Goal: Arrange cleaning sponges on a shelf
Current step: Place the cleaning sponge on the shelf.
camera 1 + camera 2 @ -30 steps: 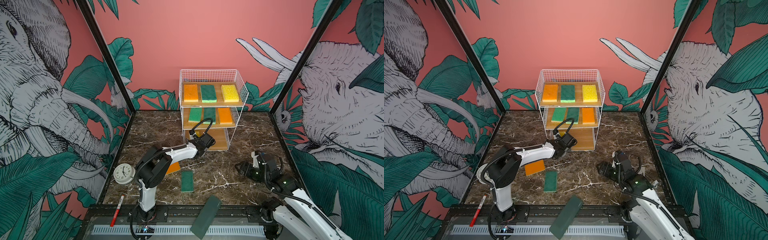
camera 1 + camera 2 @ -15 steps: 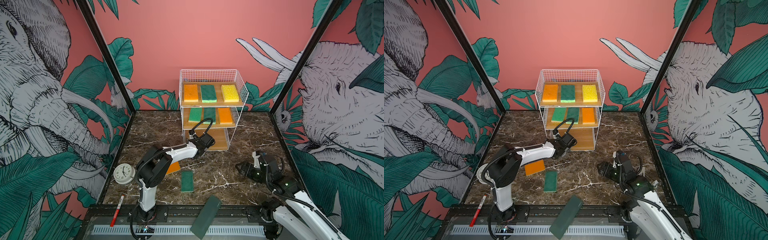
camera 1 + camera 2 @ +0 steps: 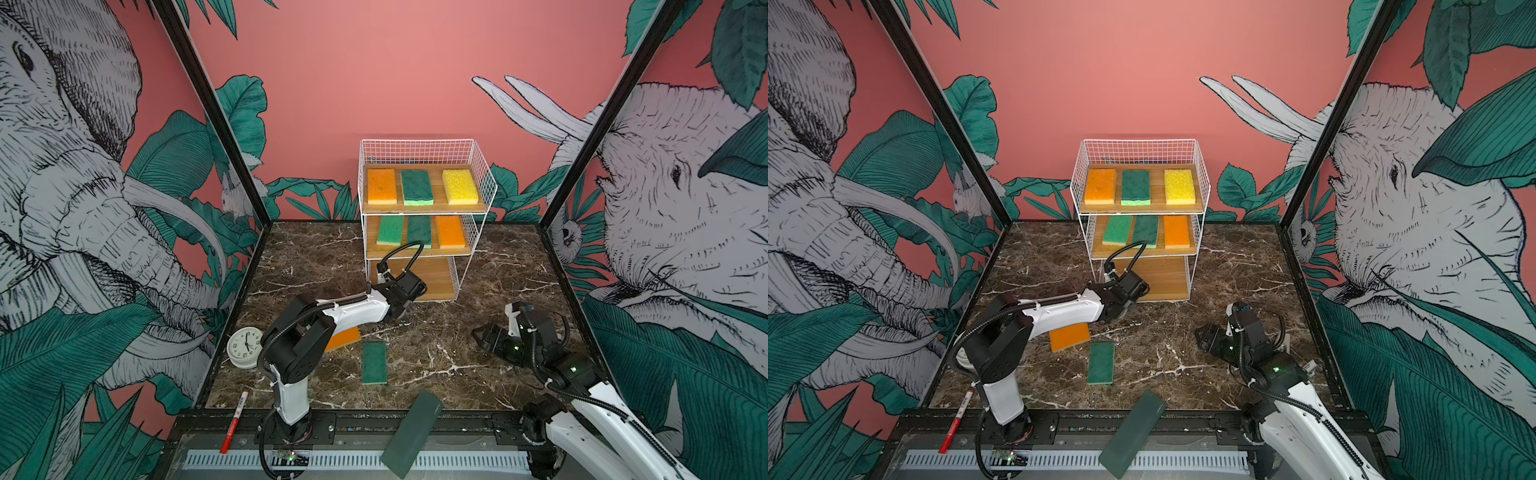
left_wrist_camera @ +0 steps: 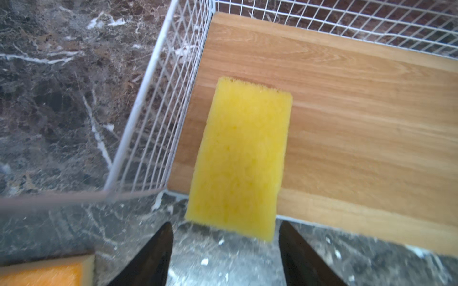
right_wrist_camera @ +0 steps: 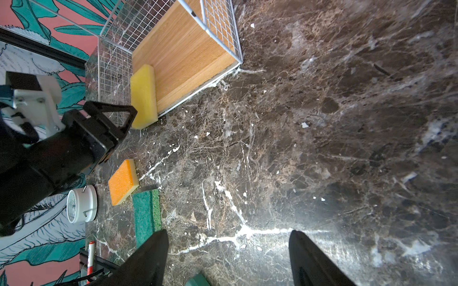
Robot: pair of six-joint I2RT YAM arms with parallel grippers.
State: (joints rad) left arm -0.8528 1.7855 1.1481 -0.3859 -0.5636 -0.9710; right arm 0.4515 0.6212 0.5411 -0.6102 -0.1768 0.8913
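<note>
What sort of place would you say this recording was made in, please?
Most likely a staged robot test cell, not a real home or shop: printed elephant-and-leaf wall panels in a black frame box in a marble-look tabletop, and two robot arms are bolted to a rail along its near edge.

Left gripper [image 4: 224, 250]: your jaws stand apart, arm stretched forward, low.
Right gripper [image 5: 228, 257]: jaws apart, empty, arm bent.

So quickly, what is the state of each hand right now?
Left hand: open, holding nothing; yellow sponge lies free on the bottom board.
Right hand: open, empty, over the marble table.
</note>
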